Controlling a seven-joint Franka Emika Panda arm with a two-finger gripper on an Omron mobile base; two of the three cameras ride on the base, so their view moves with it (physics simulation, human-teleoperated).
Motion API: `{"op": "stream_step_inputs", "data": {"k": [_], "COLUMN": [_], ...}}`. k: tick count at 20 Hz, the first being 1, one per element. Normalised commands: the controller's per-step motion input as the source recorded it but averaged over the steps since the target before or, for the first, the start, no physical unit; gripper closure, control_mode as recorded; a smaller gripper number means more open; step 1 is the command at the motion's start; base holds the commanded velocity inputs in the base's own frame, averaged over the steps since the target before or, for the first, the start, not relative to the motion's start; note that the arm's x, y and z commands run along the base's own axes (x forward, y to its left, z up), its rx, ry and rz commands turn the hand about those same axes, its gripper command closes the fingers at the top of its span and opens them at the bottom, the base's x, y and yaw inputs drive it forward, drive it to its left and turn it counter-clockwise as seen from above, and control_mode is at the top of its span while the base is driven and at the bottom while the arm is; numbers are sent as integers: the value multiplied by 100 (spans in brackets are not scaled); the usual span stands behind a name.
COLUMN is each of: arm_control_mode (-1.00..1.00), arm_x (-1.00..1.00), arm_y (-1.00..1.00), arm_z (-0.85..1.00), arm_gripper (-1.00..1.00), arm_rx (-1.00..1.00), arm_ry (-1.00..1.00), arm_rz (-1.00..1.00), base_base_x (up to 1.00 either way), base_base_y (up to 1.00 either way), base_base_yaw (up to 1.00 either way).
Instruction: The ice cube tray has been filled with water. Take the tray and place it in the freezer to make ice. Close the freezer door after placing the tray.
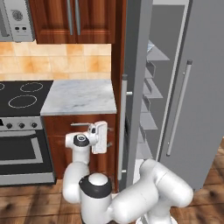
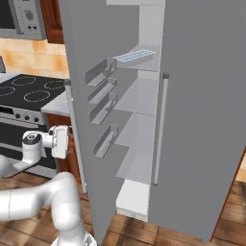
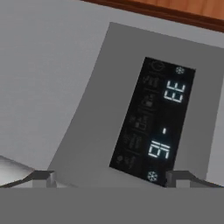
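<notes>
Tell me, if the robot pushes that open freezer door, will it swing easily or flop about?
The freezer door looks like a stiff slab, so it should probably swing as one piece. It is tall with door bins, so likely rather heavy. The open gripper faces its smooth grey front, which may be slippery.

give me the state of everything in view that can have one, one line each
freezer door: swung open, not yet closed
ice cube tray: lying flat on an upper shelf inside the freezer
wider fridge door: shut
gripper: open, empty, facing the dark dispenser panel on the freezer door
dispenser panel: display lit
upper wooden cabinets: shut
oven door: shut
</notes>
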Motion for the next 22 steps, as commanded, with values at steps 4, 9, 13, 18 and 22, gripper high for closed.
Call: {"op": "stream_step_inputs", "data": {"k": [4,9,13,18,22], "arm_control_mode": [-100,-100,-100,-100,-100], "arm_x": [-3,0,1,0,0], "arm_y": [-65,-74,-57,-79,-99], "arm_z": [-7,0,0,0,0], "arm_gripper": [-100,-100,-100,-100,-100], "arm_rx": [0,0,0,0,3], "arm_ry": [0,2,4,0,0], "arm_rz": [4,1,0,0,0], "base_base_x": [0,0,0,0,0], "base_base_y": [0,0,0,0,0], "base_base_yaw": [0,0,0,0,0]}}
